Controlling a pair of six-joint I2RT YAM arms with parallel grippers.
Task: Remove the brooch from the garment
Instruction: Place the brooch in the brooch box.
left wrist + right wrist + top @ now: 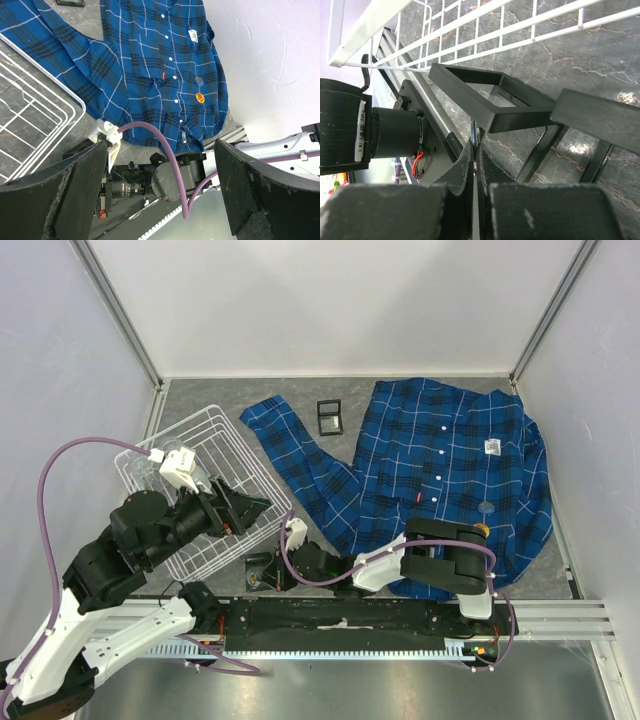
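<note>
A large long-sleeved button-up shirt in bright blue plaid [440, 460] lies spread front-up on the grey marbled surface [200, 400]. It fills the right half, with the hem at the far side and the collar toward the arms. A row of small white buttons runs down its middle. One sleeve [290, 455] reaches out to the left, toward a white wire basket [256, 458].

A round orange-yellow brooch [200, 97] is pinned to the shirt front near the collar, just to the right of the button row. In the top view it shows right beside the black elbow joint of the right arm. A round blue-grey badge [198, 80] sits just beside it on the hem side. A small white label [491, 446] lies farther from the arms, toward the hem. One small black frame stand rests on the surface between the sleeve and the shirt body.

The left pincer [162, 195] hangs over the basket. Its dark fingers [70, 200] are spread wide and hold nothing.

The right arm is folded low along the near edge. The right pincer [474, 150] lies well left of the brooch, pointing toward the basket, with a black open-frame stand [490, 100] just in front of it. Its fingers are pressed together, and I can make out nothing between them.
</note>
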